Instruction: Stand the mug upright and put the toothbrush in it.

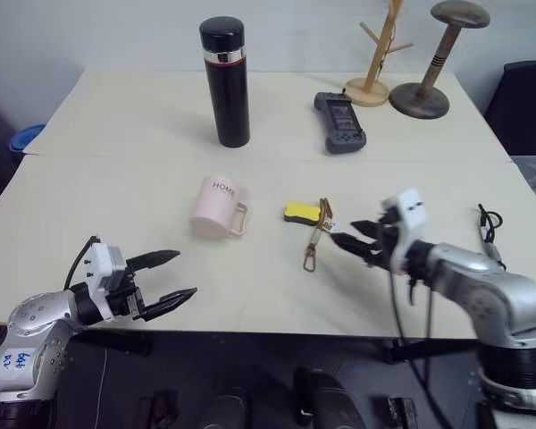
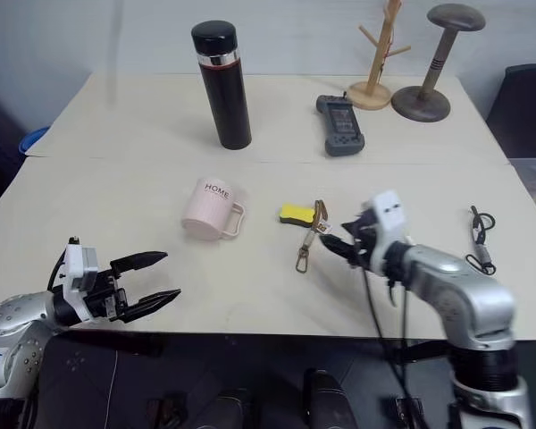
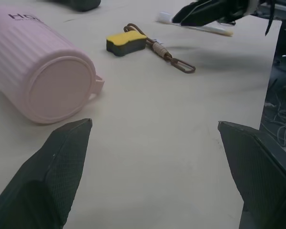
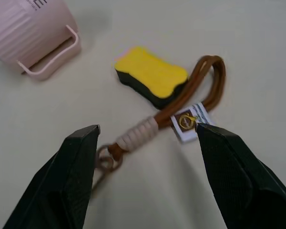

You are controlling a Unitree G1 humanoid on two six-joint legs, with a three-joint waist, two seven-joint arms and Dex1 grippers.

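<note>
The pale pink mug (image 1: 218,207) lies on its side at the table's middle. Its base faces me, its handle points right, and "HOME" shows on top. In the left wrist view the white toothbrush (image 3: 214,30) lies flat on the table, partly hidden behind my right gripper's fingers. My right gripper (image 1: 350,234) hovers open just right of the brown strap, with the strap's tag between its fingers (image 4: 81,162) and nothing held. My left gripper (image 1: 183,273) stands open near the front edge, left of and nearer to me than the mug.
A yellow sponge (image 1: 301,212) and a brown strap with a metal clip (image 1: 317,237) lie between the mug and the right gripper. Farther back stand a black thermos (image 1: 224,82), a dark handheld device (image 1: 339,122) and two wooden stands (image 1: 429,63). A black cable (image 1: 489,228) lies at the right.
</note>
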